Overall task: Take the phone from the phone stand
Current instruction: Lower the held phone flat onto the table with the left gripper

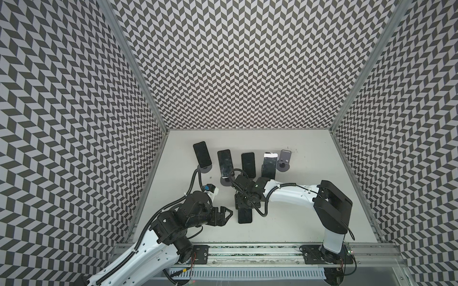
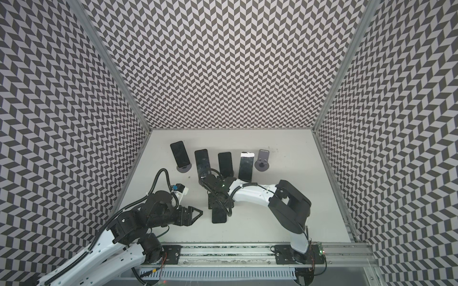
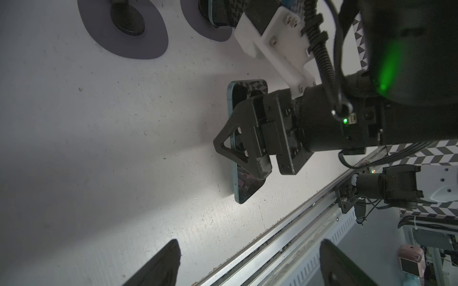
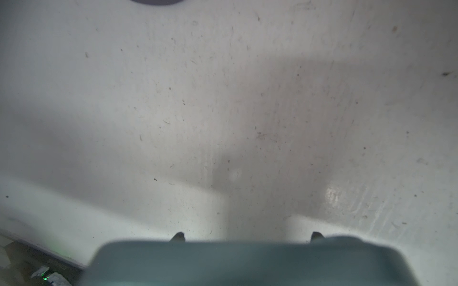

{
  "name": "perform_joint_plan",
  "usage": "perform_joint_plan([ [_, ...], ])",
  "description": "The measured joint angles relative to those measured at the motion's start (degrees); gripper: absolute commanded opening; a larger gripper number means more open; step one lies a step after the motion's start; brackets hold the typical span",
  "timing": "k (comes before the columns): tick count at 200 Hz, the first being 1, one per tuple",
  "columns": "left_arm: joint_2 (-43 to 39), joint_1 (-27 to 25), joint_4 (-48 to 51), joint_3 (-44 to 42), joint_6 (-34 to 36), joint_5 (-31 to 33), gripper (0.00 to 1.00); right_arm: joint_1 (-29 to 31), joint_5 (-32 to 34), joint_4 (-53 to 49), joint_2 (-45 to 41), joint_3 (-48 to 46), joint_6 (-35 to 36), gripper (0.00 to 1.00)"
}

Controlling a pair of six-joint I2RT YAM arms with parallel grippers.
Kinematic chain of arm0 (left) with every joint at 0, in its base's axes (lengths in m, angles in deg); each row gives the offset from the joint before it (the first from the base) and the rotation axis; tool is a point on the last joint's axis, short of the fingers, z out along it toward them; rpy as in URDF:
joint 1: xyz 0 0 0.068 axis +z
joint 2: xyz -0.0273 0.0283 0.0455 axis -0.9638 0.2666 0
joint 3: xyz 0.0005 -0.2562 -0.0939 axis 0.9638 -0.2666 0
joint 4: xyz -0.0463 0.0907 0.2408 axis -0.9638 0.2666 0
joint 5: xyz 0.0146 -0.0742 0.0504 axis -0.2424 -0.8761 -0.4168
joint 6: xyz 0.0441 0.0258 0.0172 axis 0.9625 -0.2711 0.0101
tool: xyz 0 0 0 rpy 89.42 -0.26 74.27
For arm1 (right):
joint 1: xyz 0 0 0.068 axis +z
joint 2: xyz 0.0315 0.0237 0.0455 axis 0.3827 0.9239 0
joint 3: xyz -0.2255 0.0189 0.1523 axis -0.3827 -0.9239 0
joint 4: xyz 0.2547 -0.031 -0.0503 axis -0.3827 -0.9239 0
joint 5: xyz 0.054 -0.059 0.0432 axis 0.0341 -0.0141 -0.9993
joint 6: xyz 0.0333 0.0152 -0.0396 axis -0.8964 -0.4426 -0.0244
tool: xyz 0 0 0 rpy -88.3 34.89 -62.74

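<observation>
Teal-edged and dark-faced, the phone (image 1: 244,216) is being held in the air above the near middle of the white table (image 1: 309,198), its length running near to far. My right gripper (image 1: 245,206) is reaching down onto it from above and clenching it across its width, one finger on each long edge. In the left wrist view the phone (image 3: 241,184) is being held well above the table. In the right wrist view its teal body (image 4: 247,262) is filling the foreground between my two fingertips (image 4: 179,237).

My left gripper (image 1: 226,215) is hovering just left of the phone and pointing right at it, its jaws standing apart and grasping nothing. In the left wrist view its fingers (image 3: 161,267) are framing bare table and the rail.

Farther back, four other phones (image 1: 225,163) are leaning on stands in a row running left to right, showing in both top views. The rightmost of them is a pale-topped phone (image 1: 269,164). Just right of it a grey bare stand (image 1: 284,162) is standing at the far right end of the row, apart from the phone I am gripping. My right arm (image 1: 292,198) is stretching in from the right, and its wrist is covering the near ends of the middle phones.
</observation>
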Motion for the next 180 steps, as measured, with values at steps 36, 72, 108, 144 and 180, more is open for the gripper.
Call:
perform_joint_plan([
  [36, -2.1, 0.0, 0.2, -0.2, -1.0, 0.8, 0.88, 0.0, -1.1, -2.3, 1.9, 2.4, -1.2, 0.47],
  [72, -4.8, 0.0, 0.3, -0.4, -2.0, 1.5, 0.88, 0.6, -2.8, -4.3, 5.0, 6.7, -1.4, 0.47],
  [108, -8.6, 0.0, 0.5, -0.5, -2.7, 2.4, 0.87, 1.5, -3.5, -5.7, 6.4, 7.8, -0.4, 0.47],
  [144, -9.5, 1.0, 0.5, -0.6, -2.9, 2.5, 0.87, 1.8, -3.5, -7.3, 7.2, 9.2, 0.5, 0.47],
  [180, -7.8, 5.0, 0.0, -0.8, -1.5, 0.3, 0.87, 1.7, -3.7, -7.4, 8.8, 12.3, 0.5, 0.46],
])
